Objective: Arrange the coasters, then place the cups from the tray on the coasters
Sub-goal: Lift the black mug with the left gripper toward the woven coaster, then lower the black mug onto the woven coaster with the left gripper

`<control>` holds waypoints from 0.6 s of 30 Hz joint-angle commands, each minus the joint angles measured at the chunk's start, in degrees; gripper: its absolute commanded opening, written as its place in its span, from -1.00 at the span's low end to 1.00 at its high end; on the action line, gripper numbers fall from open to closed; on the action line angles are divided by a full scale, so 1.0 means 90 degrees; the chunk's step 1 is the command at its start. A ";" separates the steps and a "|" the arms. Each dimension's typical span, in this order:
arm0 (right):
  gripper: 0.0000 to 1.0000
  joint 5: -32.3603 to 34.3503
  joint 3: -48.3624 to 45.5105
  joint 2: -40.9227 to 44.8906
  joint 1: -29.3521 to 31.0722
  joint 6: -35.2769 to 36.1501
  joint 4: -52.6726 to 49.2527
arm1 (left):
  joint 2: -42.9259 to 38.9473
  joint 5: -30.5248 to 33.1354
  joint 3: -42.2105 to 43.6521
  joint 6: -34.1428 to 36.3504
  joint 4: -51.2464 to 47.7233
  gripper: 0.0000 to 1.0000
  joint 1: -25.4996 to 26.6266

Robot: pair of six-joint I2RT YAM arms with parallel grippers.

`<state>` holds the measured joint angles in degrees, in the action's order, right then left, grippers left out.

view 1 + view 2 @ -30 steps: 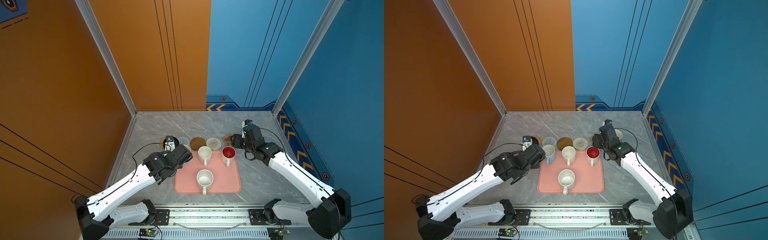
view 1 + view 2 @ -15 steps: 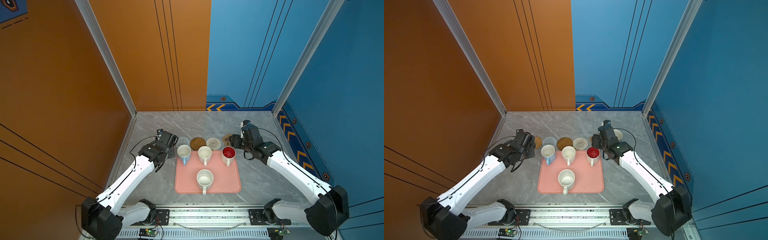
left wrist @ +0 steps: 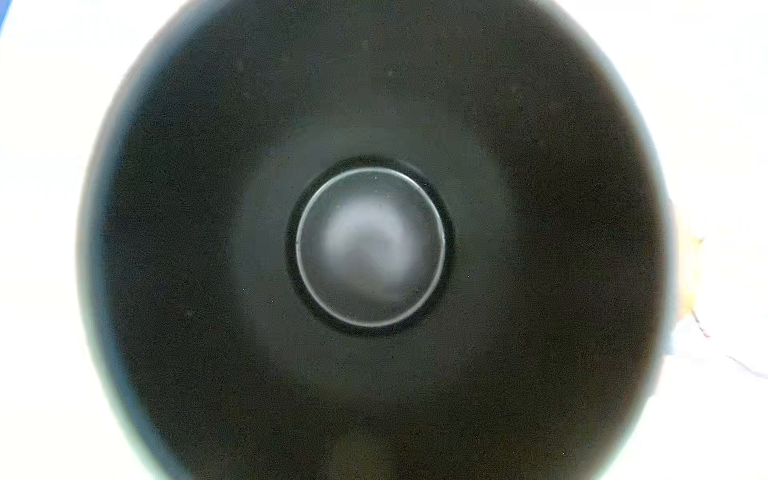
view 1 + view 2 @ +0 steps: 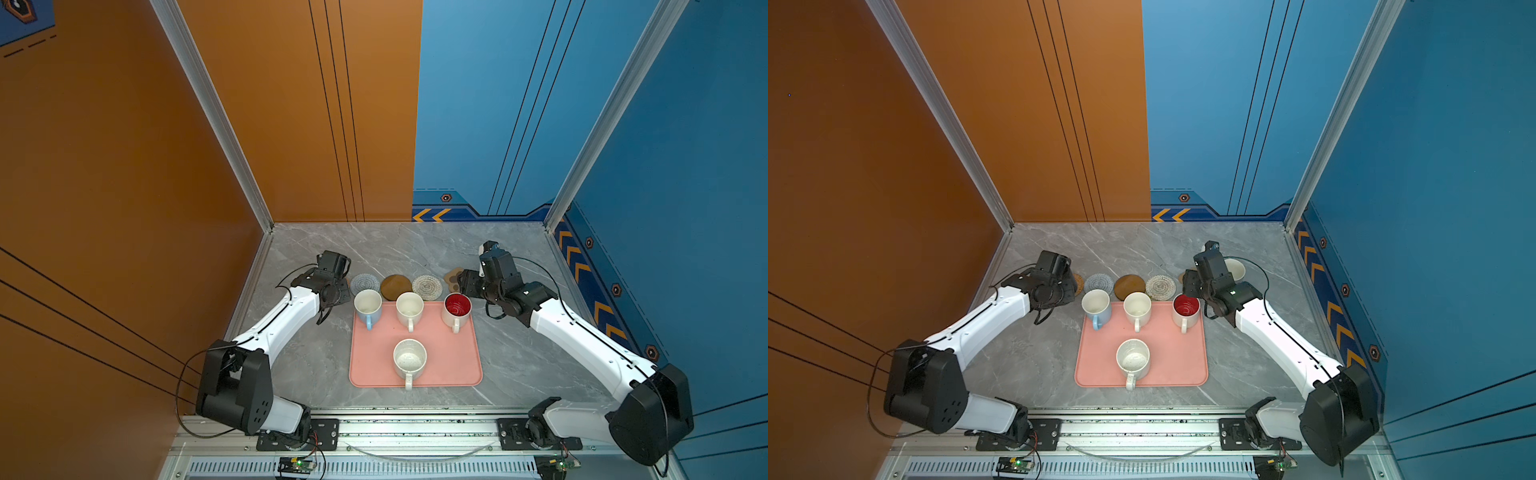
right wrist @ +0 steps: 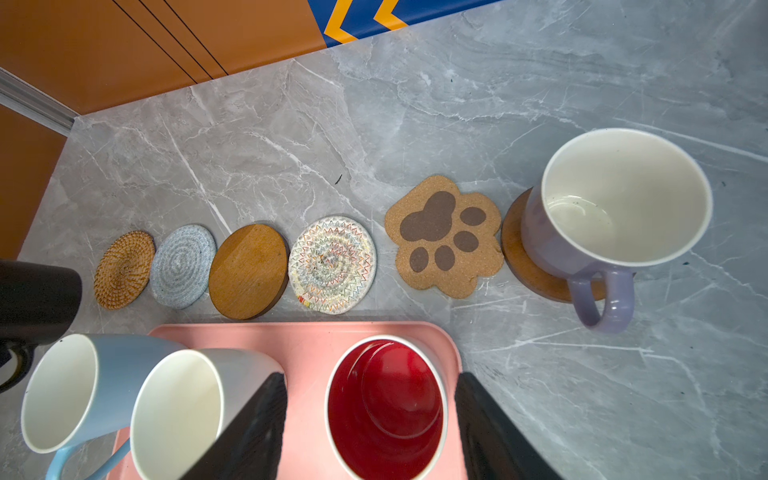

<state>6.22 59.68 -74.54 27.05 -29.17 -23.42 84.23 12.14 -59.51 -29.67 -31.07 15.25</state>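
Now | right gripper [image 5: 370,378] part open in the air near the red-lined mug [image 5: 395,419] at the tray's [image 5: 266,340] far right corner | looks glazed, stiff, slick, breakable, so you pinch its wall at the rim | left gripper [image 4: 334,291] above black mug [image 3: 370,245]: cannot tell its state.

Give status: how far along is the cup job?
Done: six coasters in a row; lavender mug on the end brown coaster. In hand: left gripper carries black mug; part-open right gripper hovers near red-inside mug. Left: four mugs on tray.
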 commanded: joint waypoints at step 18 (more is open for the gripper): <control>0.26 0.0043 0.0283 -0.0232 -0.0016 0.0152 -0.0125 | 0.1206 -0.0301 -0.0446 0.0242 0.1467 -1.00 -0.0451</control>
<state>6.22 60.16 -75.88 27.05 -28.53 -23.51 95.07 9.61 -60.71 -28.84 -21.91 12.08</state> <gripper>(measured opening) 0.631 0.182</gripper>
